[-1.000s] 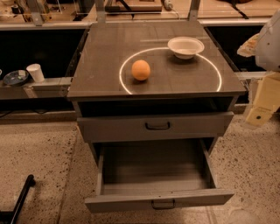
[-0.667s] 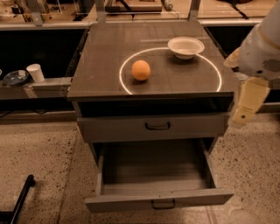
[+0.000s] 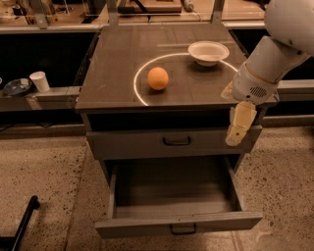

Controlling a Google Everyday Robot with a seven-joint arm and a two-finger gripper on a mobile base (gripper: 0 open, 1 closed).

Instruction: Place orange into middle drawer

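The orange (image 3: pixel 157 78), lying mid-way across the worktop (image 3: pixel 117 59), could be nudged off the front edge by the gripper (image 3: pixel 240 125), hung empty beside the front right corner, its opening not discernible.

Speckled floor (image 3: pixel 44 176) surrounds the bench (image 3: pixel 117 59); a shelf (image 3: pixel 54 93) bearing a cup (image 3: pixel 39 81) meets its left edge; the gripper (image 3: pixel 239 128) hangs at its front edge, near the right corner.

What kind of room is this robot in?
Probably a robot lab: a grey drawer cabinet with a white ring on top, cluttered workbenches behind, and the gripper hanging by its front corner.
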